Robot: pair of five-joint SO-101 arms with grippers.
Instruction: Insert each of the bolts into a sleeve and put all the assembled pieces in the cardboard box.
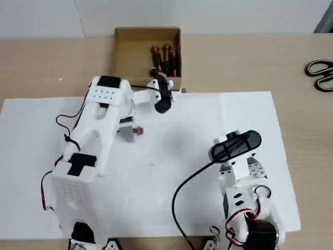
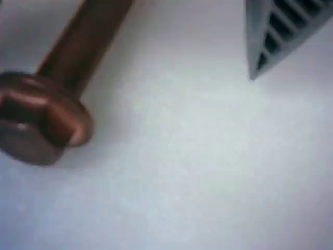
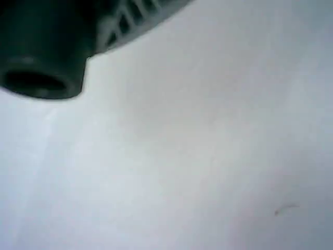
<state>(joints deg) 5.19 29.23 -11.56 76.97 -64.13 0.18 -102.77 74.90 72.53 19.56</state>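
Paper holds one loose bolt; cardboard box holds four assembled pieces.

High view: set overhead, well off, looking down on the whole surface. Left wrist view: aimed down, very near the white sheet, beside a bolt also seen from above, left of centre. Right wrist view: equally near the same sheet.
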